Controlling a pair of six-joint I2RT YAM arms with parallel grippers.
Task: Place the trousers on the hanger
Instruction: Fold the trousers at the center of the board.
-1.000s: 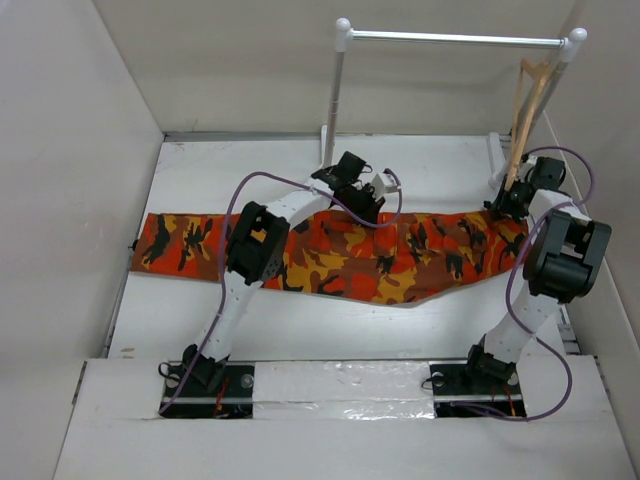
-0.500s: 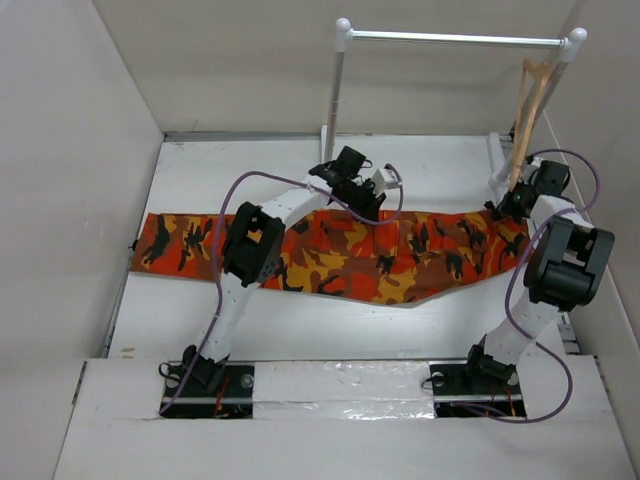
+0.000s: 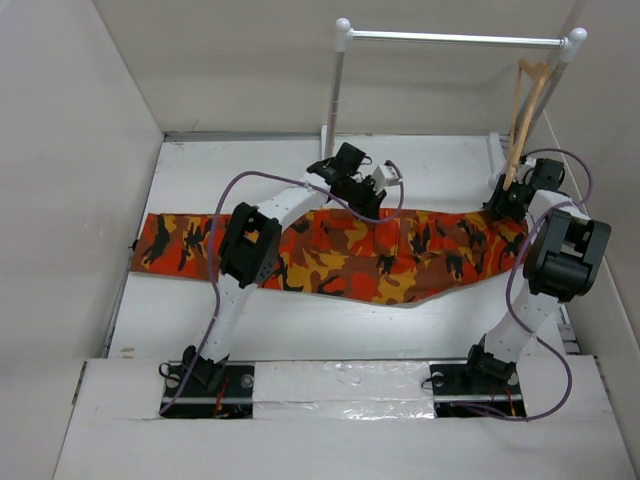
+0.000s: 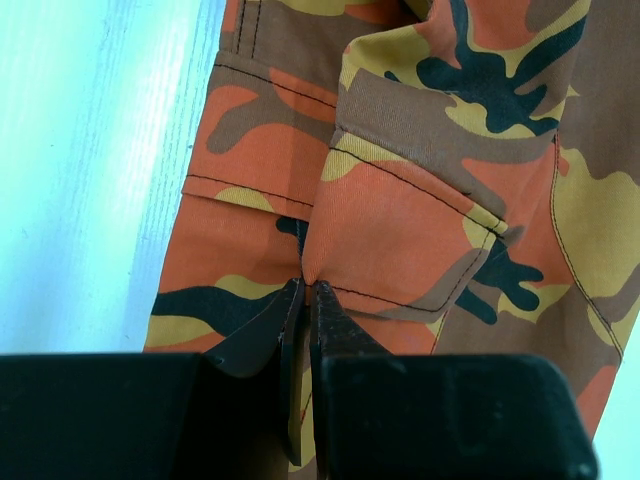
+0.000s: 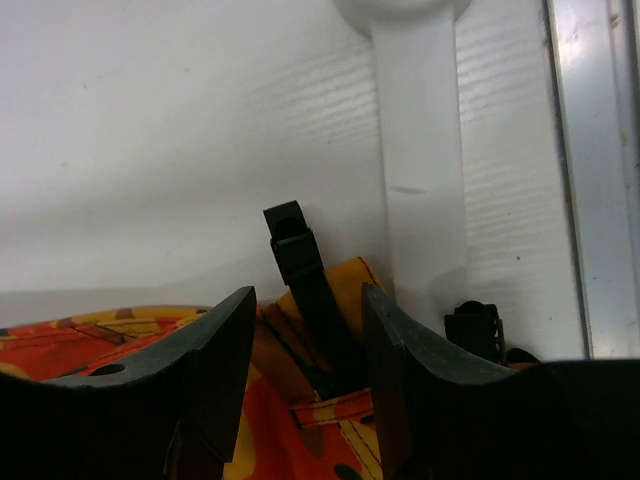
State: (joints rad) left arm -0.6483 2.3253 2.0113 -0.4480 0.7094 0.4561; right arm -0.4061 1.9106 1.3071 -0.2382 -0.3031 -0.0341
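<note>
The camouflage trousers (image 3: 330, 255) lie spread left to right across the white table. My left gripper (image 3: 368, 200) sits at their far edge near the middle. In the left wrist view its jaws (image 4: 305, 288) are shut on a puckered fold of the trousers (image 4: 400, 200) beside a pocket flap. My right gripper (image 3: 503, 207) hovers at the right-hand end of the trousers. There its jaws (image 5: 307, 295) stand open either side of a black strap with a buckle (image 5: 300, 260), above the trousers (image 5: 130, 335). The tan wooden hanger (image 3: 527, 110) hangs from the rail's right end, above my right gripper.
A white metal rail (image 3: 450, 38) on two posts stands at the back of the table. One post's base (image 5: 420, 150) is right beside my right gripper. White walls close in the left, back and right sides. A metal strip (image 5: 590, 170) runs along the right edge.
My left gripper has edged slightly toward the far side, still pinching the fabric. My right arm has shifted a little at the trousers' right end.
</note>
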